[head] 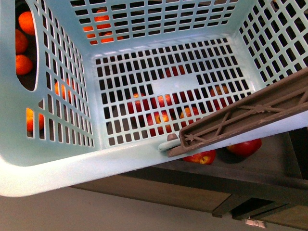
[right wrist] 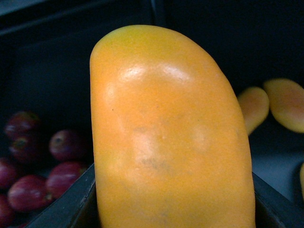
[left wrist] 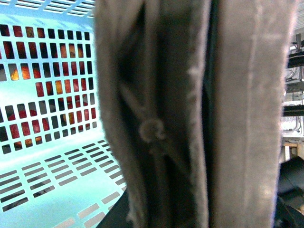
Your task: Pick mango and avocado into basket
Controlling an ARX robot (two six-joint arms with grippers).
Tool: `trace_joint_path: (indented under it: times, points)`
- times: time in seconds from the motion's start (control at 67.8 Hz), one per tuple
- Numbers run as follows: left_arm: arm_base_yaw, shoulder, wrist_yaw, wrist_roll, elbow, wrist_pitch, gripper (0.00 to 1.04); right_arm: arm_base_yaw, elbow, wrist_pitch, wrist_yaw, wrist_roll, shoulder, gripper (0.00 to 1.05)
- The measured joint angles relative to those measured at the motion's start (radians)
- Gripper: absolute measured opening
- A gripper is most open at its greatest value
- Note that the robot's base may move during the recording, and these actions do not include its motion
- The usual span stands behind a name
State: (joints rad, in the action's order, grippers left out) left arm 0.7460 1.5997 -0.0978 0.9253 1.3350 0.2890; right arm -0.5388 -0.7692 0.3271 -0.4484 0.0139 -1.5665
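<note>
Only my right wrist view showed the mango (right wrist: pixel 171 142) clamped in my right fingers (right wrist: pixel 71 206); the front showed just the basket (head: pixel 57 163); I couldn't tell my left fingers' state.

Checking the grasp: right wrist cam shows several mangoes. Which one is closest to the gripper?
The large mango filling the frame, flanked by the right gripper's fingers; the other mangoes lie small, far behind it.

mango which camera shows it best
The right wrist view: the mango fills the frame, close up, yellow-orange skin plain. The front and left wrist views show none of it, only the basket and red fruit beyond it.
</note>
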Motion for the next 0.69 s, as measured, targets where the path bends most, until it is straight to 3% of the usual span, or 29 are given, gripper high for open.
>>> trace_joint_path:
  times: [0.295, 0.501, 0.693]
  points:
    - [0.0, 0.0, 0.0, 0.0, 0.0, 0.0, 0.13, 0.172, 0.011, -0.12, 0.011, -0.093, 0.382, 0.6]
    - [0.0, 0.0, 0.0, 0.0, 0.0, 0.0, 0.13, 0.489, 0.037, -0.149, 0.187, -0.153, 0.486, 0.6]
    - [0.0, 0.0, 0.0, 0.0, 0.0, 0.0, 0.13, 0.661, 0.041, -0.118, 0.279, -0.161, 0.43, 0.6]
